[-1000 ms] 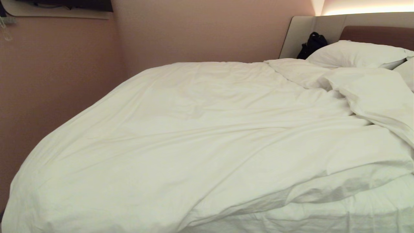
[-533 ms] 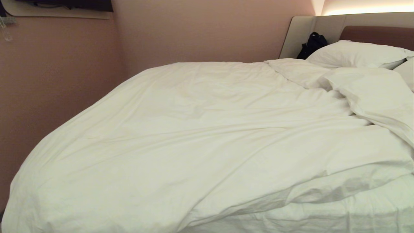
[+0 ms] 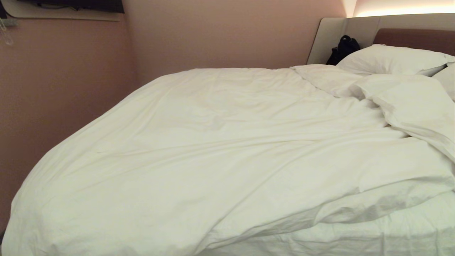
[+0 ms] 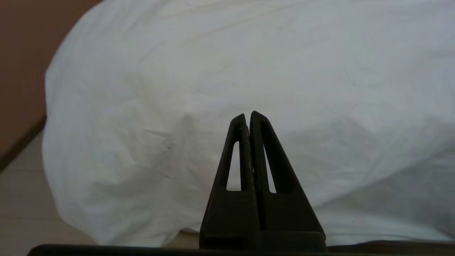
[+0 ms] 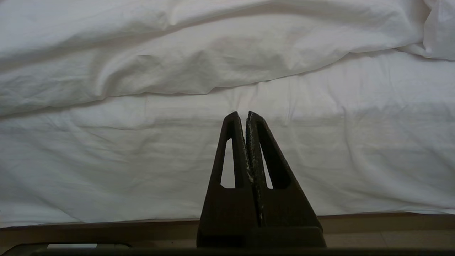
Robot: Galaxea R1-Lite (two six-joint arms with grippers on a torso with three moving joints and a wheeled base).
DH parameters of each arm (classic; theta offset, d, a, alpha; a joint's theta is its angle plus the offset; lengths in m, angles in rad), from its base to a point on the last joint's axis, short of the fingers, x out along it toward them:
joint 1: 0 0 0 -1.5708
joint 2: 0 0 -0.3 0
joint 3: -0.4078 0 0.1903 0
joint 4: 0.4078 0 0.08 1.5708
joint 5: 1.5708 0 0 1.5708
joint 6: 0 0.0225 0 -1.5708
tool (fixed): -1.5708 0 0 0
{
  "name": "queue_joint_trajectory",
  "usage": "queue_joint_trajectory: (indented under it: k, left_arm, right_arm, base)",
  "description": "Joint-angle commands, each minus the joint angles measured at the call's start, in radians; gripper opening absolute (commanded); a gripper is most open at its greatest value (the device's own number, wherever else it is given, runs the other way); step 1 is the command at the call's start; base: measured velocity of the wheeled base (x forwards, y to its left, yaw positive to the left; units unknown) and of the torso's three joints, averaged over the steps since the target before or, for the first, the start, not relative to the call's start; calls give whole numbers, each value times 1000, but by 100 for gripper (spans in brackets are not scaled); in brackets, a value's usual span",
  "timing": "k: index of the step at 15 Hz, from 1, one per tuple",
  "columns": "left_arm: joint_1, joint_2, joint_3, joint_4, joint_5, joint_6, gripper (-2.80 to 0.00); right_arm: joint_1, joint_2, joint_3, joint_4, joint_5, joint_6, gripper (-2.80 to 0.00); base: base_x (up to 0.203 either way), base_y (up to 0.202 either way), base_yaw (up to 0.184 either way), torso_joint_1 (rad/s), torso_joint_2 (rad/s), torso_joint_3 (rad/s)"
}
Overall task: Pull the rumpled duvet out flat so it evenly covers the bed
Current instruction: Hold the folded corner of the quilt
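one duvet (image 3: 213, 149), two pillows (image 3: 391, 58), one black bag (image 3: 343, 48) (by headboard)

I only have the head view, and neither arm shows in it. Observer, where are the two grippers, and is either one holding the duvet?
Observer: The left gripper is shut and empty, pointing at the duvet where it drapes over the bed's corner.
Operator: And the right one?
Observer: The right gripper is shut too, holding nothing, facing the fitted sheet on the mattress side.
Operator: What lies beneath that sheet?
Observer: The bed's platform base shows as a brown strip below it.
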Motion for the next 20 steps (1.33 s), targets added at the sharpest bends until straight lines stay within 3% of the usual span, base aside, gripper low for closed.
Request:
queue_joint_trajectory:
  k: [1, 17, 20]
  left_arm:
    - [0, 0, 11, 1, 0, -6, -280]
    - [0, 0, 11, 1, 0, -8, -280]
    - [0, 0, 11, 0, 2, -10, -280]
  right_arm:
    - [0, 1, 0, 0, 0, 0, -280]
    - [0, 1, 0, 0, 0, 0, -280]
    - [0, 1, 0, 0, 0, 0, -280]
  base:
    - [0, 0, 0, 0, 0, 0]
    - [0, 0, 0, 0, 0, 0]
    - [-152, 0, 2, 4, 5, 4]
